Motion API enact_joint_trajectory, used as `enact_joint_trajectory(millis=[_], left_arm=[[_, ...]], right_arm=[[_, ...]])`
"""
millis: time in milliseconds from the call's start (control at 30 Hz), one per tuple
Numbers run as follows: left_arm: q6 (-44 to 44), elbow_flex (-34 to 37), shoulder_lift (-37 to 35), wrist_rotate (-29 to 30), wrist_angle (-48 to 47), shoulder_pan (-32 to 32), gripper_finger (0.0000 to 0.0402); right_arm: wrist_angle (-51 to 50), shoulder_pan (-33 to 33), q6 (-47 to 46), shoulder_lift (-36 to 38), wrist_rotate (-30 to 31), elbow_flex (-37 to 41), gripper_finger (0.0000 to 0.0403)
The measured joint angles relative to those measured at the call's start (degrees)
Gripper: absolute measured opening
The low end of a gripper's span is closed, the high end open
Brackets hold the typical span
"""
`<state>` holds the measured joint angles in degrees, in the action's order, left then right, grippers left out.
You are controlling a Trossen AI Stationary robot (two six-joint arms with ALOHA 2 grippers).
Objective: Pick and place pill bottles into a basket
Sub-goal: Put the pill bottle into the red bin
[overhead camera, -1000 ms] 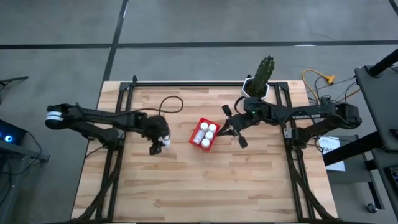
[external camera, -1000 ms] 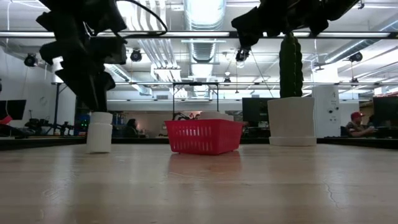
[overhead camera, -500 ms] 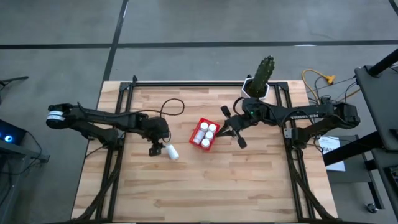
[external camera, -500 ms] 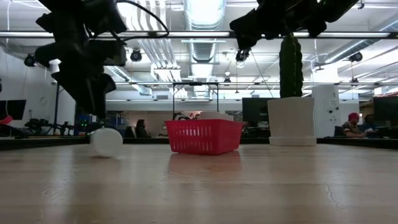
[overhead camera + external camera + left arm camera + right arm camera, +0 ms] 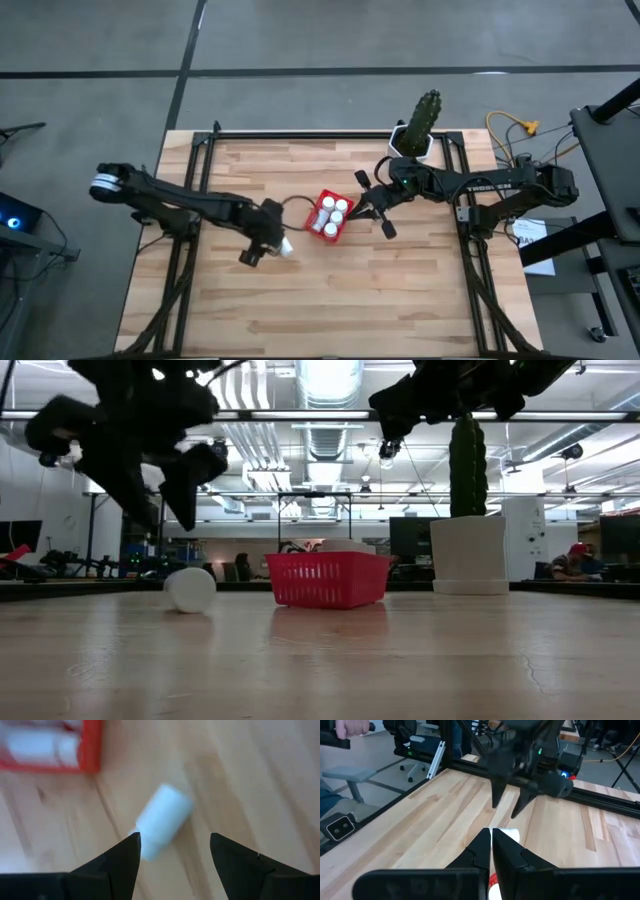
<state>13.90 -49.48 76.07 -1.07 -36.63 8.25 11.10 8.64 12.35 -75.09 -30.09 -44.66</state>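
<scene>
One pill bottle (image 5: 285, 246) is lying tipped over left of ctr, just beside the basket (image 5: 328, 216) – being hovered over by the left gripper (image 5: 172, 851), fingers spread w/ nothing held – while the right gripper (image 5: 371, 208) is being kept shut, empty, right of the basket.

Left gripper (image 5: 262, 247) parted; right gripper (image 5: 368, 207) closed (raised).

1. High view evenly and softly lit; only faint shadows beside the arms on the table (image 5: 330, 300).
2. Low view backlit by bright ceiling lights (image 5: 325, 378); arms read as silhouettes, the left one smeared.
3. Left wrist view blurred throughout, perhaps from motion; the fallen bottle (image 5: 162, 820) has soft edges.
4. Right wrist view bright, fairly sharp.
</scene>
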Motion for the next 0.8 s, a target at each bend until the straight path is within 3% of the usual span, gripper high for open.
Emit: enact_joint_trajectory(millis=[333,800], left_arm=[[10.1,-10.96,14.91,4.24,-5.0,0.02,0.0221],[13.5,-12.41,23.01,4.17,-4.25,-1.26,0.0221]], right_arm=[[-0.22,0.0,-0.35,0.0,-0.2,0.0,0.0009],[-0.6,0.0,-0.36,0.0,-1.62,0.0,0.0009]])
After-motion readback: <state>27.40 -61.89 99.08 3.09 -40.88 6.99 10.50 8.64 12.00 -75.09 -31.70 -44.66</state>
